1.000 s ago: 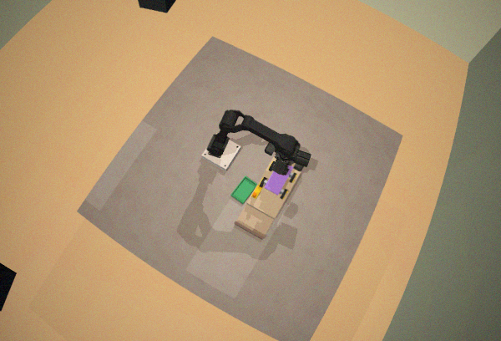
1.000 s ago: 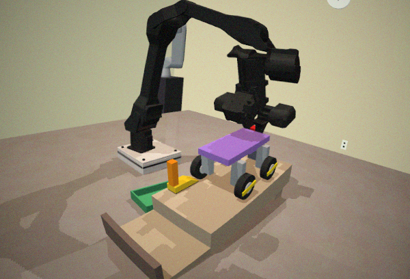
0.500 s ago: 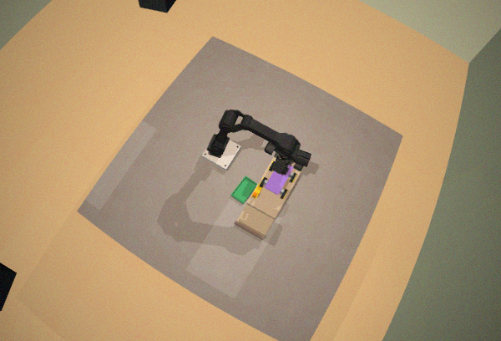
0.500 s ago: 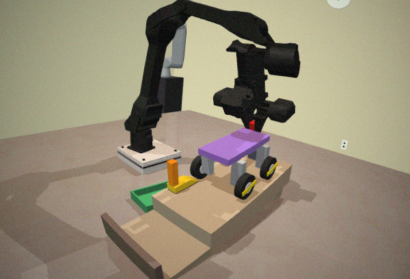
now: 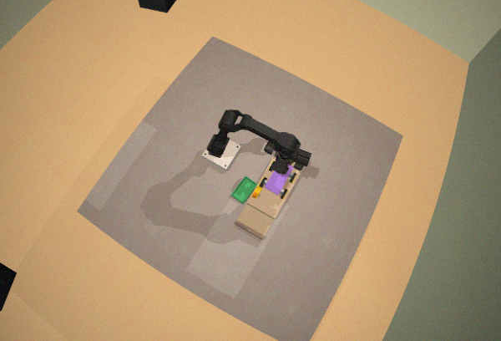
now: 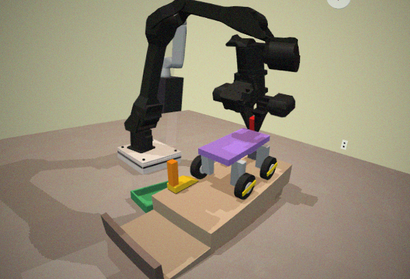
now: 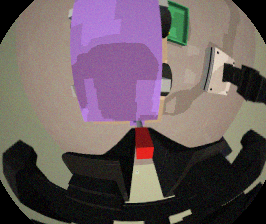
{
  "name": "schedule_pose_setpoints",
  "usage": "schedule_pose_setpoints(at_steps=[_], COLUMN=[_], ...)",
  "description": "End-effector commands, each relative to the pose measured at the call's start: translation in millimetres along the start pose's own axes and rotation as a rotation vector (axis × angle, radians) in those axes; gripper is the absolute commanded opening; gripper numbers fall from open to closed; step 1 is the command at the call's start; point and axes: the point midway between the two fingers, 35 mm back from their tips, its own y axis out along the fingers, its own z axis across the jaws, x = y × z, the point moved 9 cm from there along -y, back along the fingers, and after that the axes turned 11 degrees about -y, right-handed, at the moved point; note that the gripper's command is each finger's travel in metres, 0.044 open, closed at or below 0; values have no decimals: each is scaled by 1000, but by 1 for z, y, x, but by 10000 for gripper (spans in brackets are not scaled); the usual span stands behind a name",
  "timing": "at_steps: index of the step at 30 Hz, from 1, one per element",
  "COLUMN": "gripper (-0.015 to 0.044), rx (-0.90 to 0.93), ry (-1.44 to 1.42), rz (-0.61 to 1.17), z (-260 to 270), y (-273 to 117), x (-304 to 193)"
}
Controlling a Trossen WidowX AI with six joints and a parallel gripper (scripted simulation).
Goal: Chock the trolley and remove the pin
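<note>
Currently: gripper [image 5: 280,167] [image 6: 253,129] [image 7: 143,131] closed on the red-headed stop pin [image 6: 252,122] [image 7: 144,145], trolley [image 5: 279,180] [image 6: 234,145] [image 7: 116,60] standing on the ramp

The black arm [image 5: 267,129] [image 6: 212,11] [image 7: 249,82] reaches from its pale base plate [image 5: 231,155] [image 6: 164,157] [image 7: 216,85] to above the uphill end of the wooden ramp [image 5: 267,205] [image 6: 205,204]. Its gripper points down there, with its fingers pinched around the pin's red head. In the exterior view the head shows above the level of the trolley's purple deck; the pin's lower end is hidden behind the trolley, so I cannot tell whether it is clear of the ramp.

The trolley is upright, on the upper part of the ramp. Beside the ramp, on the same side as the base plate, the green tray [image 5: 244,190] [image 6: 141,202] [image 7: 185,25] lies on the floor.

The yellow chock [image 5: 260,188] [image 6: 182,184] sits on the ramp near that edge, its orange handle [image 5: 255,194] [image 6: 173,173] standing up at the downhill end. Its thin end points uphill at the tray-side downhill wheel [image 5: 263,182] [image 6: 198,167], right at the tyre; whether they actually touch is too fine to make out.
</note>
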Motion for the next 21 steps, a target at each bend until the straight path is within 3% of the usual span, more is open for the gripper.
schedule_pose_setpoints(at_steps=[1,21], gripper=[0,0], rx=[4,4], ry=[-5,-5], rz=[7,7], z=[0,2], y=[-4,-19], x=[-1,-5])
